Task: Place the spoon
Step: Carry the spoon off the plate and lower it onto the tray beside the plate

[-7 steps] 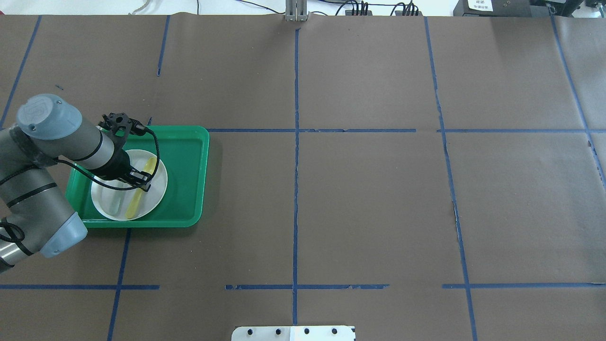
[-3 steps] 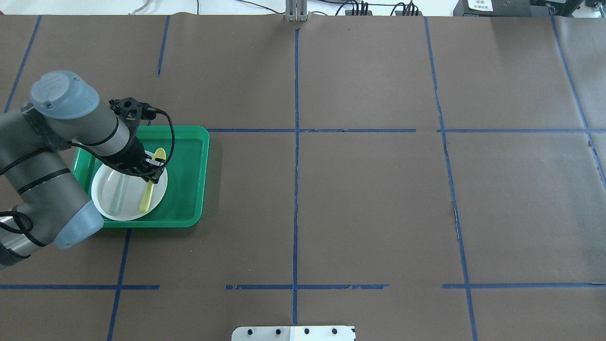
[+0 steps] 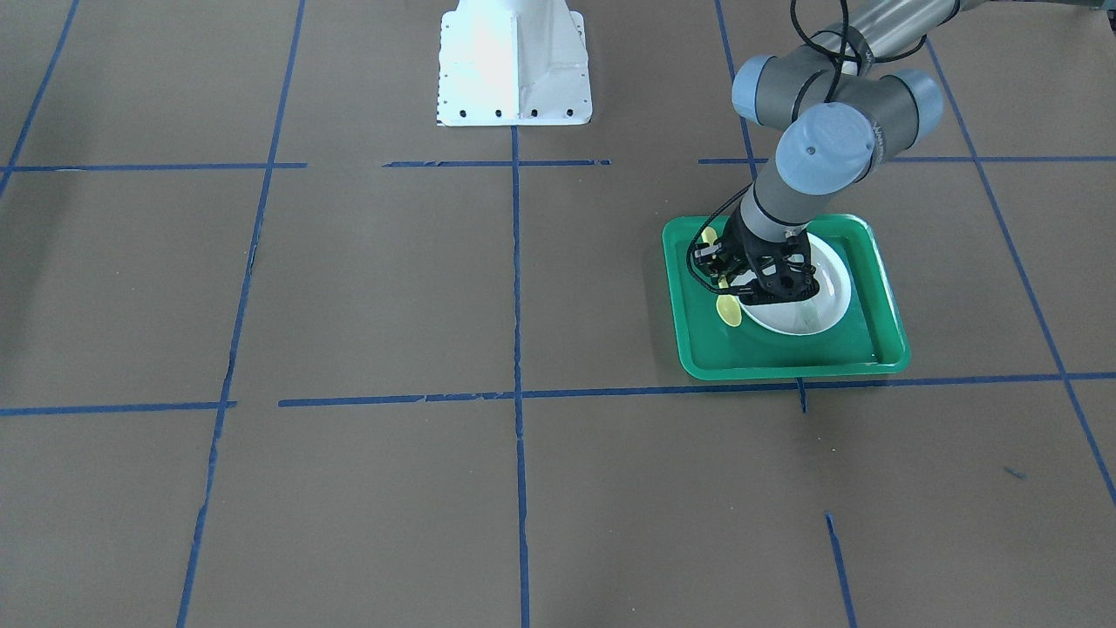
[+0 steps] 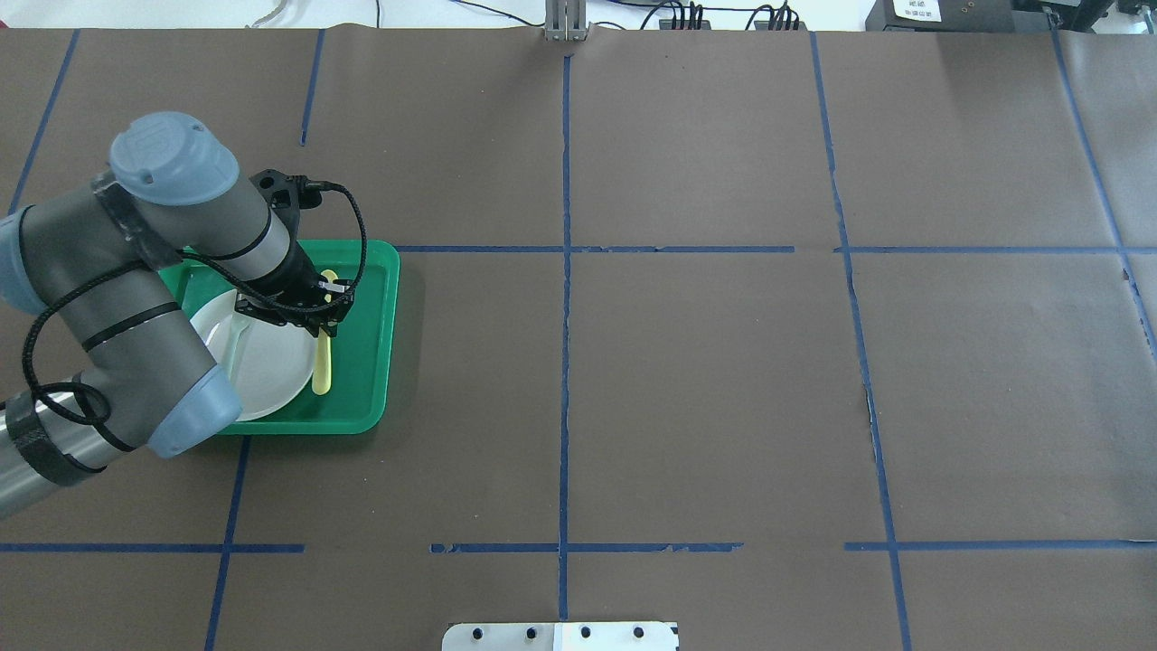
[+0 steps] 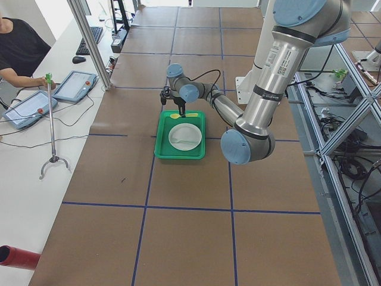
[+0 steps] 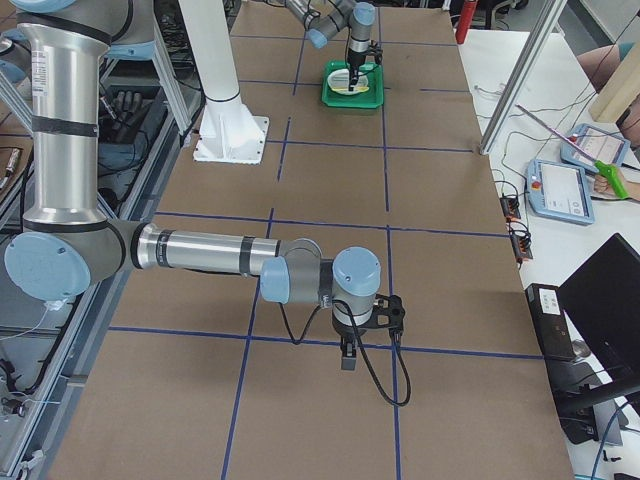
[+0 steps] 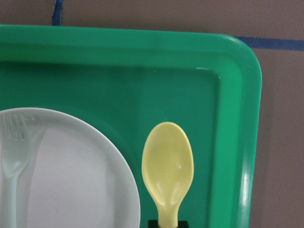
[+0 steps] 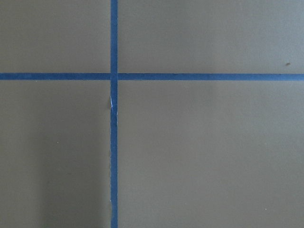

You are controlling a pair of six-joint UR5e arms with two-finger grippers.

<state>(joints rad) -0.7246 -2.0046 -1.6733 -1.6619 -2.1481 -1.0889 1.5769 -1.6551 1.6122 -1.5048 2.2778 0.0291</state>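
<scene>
The yellow spoon (image 4: pixel 322 372) is held by its handle in my left gripper (image 4: pixel 324 322), which is shut on it. The spoon hangs level over the green tray (image 4: pixel 366 362), just past the right edge of the white plate (image 4: pixel 267 375). In the left wrist view its oval bowl (image 7: pixel 167 164) is over bare tray floor beside the plate (image 7: pixel 71 185). In the front view the spoon (image 3: pixel 727 309) shows left of the plate (image 3: pixel 806 318). The far, small left arm in the right view also holds it (image 6: pixel 352 74). My right gripper (image 6: pixel 348 356) hovers over bare table; I cannot tell whether it is open or shut.
A pale grey-green fork (image 4: pixel 232 351) lies on the plate, also seen in the left wrist view (image 7: pixel 14 152). The tray has a raised rim (image 7: pixel 247 142). Blue tape lines (image 8: pixel 114 118) cross the brown table. The robot's white base (image 3: pixel 513 61) stands at the table's middle edge.
My left gripper has lifted the spoon off the plate and carried it right and farther away, from above the plate to above the tray floor beside the plate.
</scene>
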